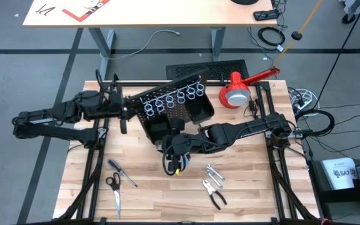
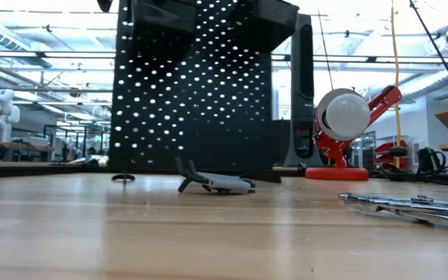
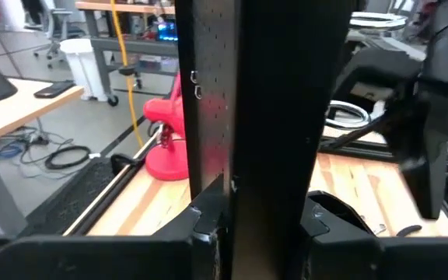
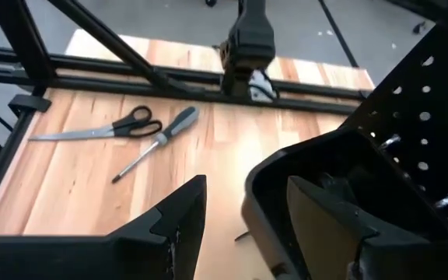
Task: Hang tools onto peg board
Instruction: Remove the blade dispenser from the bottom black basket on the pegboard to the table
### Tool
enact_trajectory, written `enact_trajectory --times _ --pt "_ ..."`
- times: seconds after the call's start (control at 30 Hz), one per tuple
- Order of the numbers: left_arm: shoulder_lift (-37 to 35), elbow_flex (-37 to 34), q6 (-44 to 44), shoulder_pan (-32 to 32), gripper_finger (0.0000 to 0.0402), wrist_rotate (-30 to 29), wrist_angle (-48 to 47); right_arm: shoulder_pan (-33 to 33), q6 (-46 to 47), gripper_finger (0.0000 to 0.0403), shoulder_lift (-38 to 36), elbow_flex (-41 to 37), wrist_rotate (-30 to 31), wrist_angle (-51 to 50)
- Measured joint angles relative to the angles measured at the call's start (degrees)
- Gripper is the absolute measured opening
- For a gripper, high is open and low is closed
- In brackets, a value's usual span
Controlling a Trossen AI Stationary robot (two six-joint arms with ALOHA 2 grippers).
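The black peg board (image 1: pixel 170 103) stands almost upright at the table's middle, with a row of silver rings (image 1: pixel 174 99) and two black bins (image 1: pixel 200 110). Its lower edge (image 2: pixel 193 168) is down at table level. My left gripper (image 1: pixel 125 111) is shut on the board's left edge. My right gripper (image 1: pixel 170 145) is open at the lower bin (image 4: pixel 302 167), one finger inside it and one outside. On the wood lie a screwdriver (image 1: pixel 122 173), scissors (image 1: pixel 114 187), two wrenches (image 1: pixel 214 173) and pliers (image 1: pixel 214 195). My left gripper (image 3: pixel 228 229) pinches the peg board's side edge (image 3: pixel 232 187) between its two fingers, coming nearly level from the table's left. The board stands upright in the hold. My right gripper (image 4: pixel 246 190) straddles the bin's wall (image 4: pixel 259 206); wood shows between the outer finger (image 4: pixel 181 218) and the wall. Whether the inner finger touches, I cannot tell.
A red-and-white lamp (image 1: pixel 237 90) stands at the far right, beside a flat black slotted panel (image 1: pixel 220 67) behind the board. A small grey-and-black tool (image 2: pixel 216 184) lies on the table below my right gripper. There is bare wood between the tools along the near edge.
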Motion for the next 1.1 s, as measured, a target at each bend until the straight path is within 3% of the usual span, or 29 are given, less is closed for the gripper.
enact_trajectory --times 0.37,0.6,0.83,1.1 --pt "7.3 0.1 0.2 -3.9 0.0071 0.7 8.5 0.2 7.6 0.0176 0.0 0.0 4.5 -10.1" --pt "9.9 0.1 0.1 -5.4 0.0071 0.2 11.8 0.2 10.3 0.0175 0.0 0.0 4.9 -11.0" --pt "10.8 0.1 0.9 -7.8 0.0071 -4.7 12.5 2.1 6.5 0.0161 -0.5 0.0 1.3 -10.9" --pt "10.8 0.0 2.8 -11.1 0.0071 -10.0 12.7 6.7 7.6 0.0146 -5.3 0.0 2.4 -11.2"
